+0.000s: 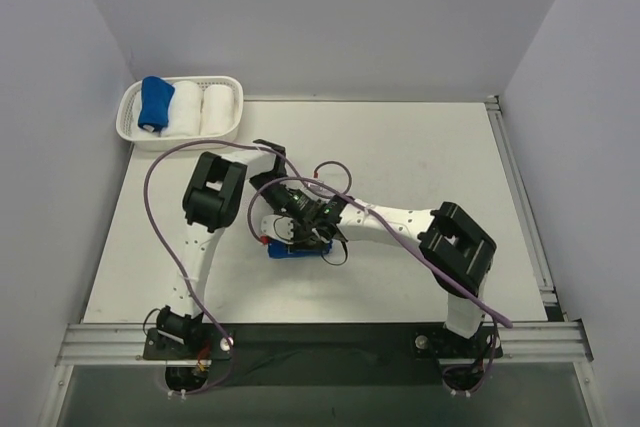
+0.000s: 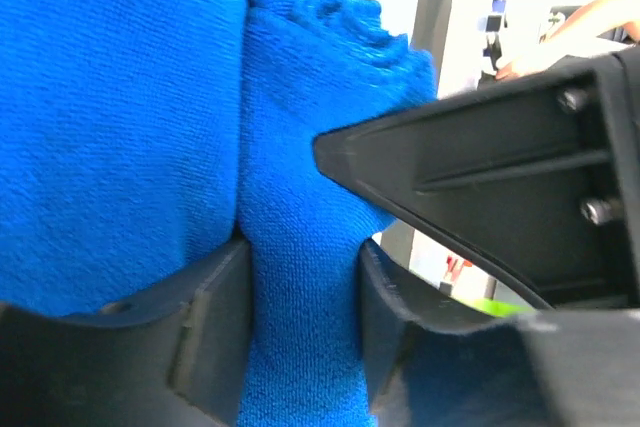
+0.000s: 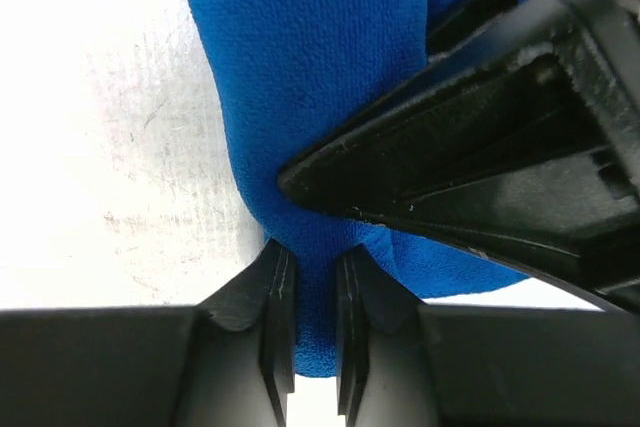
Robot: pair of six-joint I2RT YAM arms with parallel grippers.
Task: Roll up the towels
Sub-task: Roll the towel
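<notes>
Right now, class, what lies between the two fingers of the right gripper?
A fold of the blue towel fills that gap, and the right gripper is pinching it. The right wrist view shows this.

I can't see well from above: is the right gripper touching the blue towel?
Touching. The right wrist view shows the right gripper shut on a fold of the blue towel.

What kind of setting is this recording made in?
Probably a lab test cell: plain white walls enclose a white table, two robot arms are bolted by an aluminium rail at its edge, and a basket holds one blue towel and white rolls.
</notes>
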